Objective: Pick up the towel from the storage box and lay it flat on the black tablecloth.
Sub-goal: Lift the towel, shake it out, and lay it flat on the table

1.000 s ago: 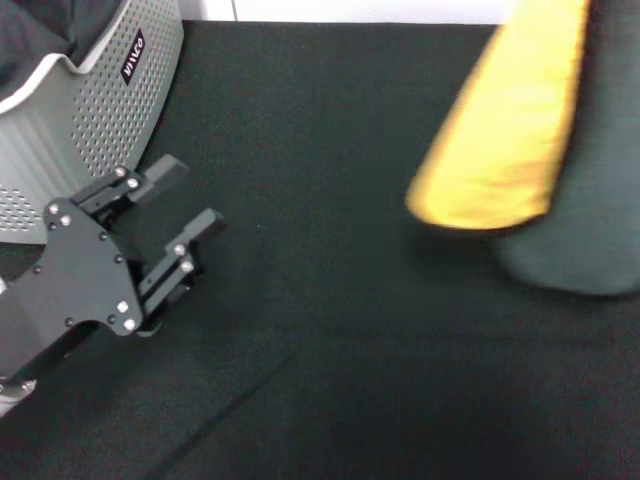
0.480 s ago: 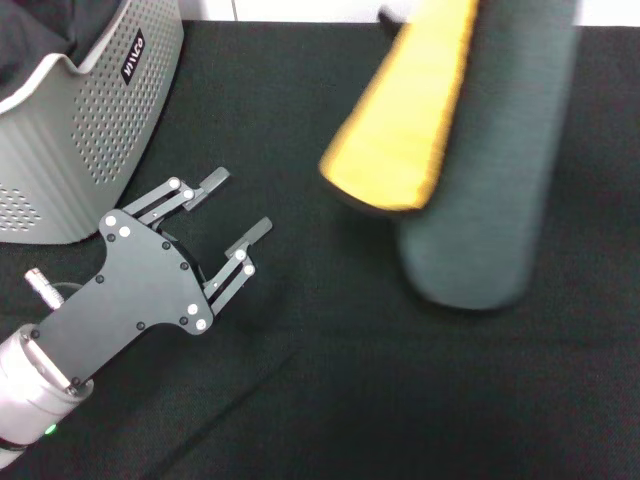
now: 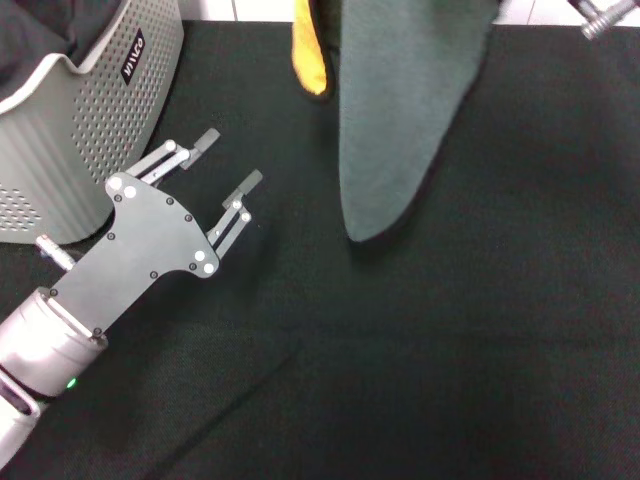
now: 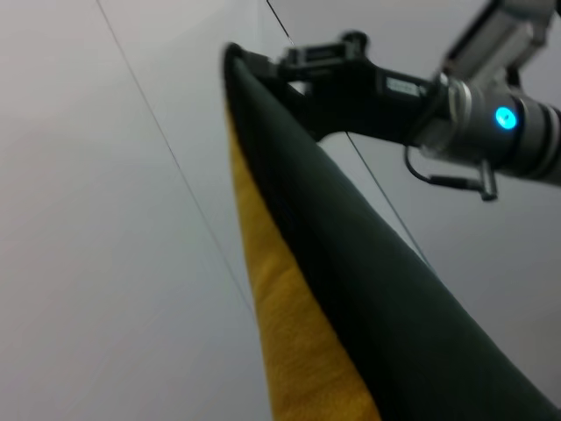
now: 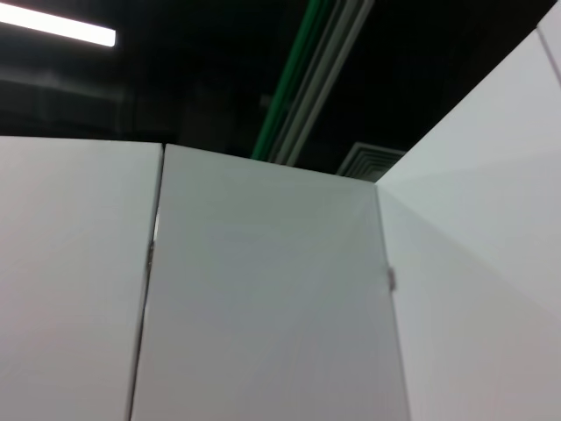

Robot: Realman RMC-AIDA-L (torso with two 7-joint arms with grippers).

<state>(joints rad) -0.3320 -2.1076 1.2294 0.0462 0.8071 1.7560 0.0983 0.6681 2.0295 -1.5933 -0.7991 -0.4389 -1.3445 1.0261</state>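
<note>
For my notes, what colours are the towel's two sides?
Towel: grey-green and yellow-orange, clearest in the head view.

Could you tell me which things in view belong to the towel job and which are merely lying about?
Part of the job:
- the towel, hanging from the right gripper
- the storage box, at the left
- the black tablecloth
- the left gripper, open, over the cloth near the box

Merely there:
- dark fabric inside the box

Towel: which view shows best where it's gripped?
Left wrist view: the grey-green and yellow-orange cloth towel hangs from the right claw, shut on its top corner. Head view shows only the hanging towel, its grip point cropped. Right wrist view shows none.
</note>
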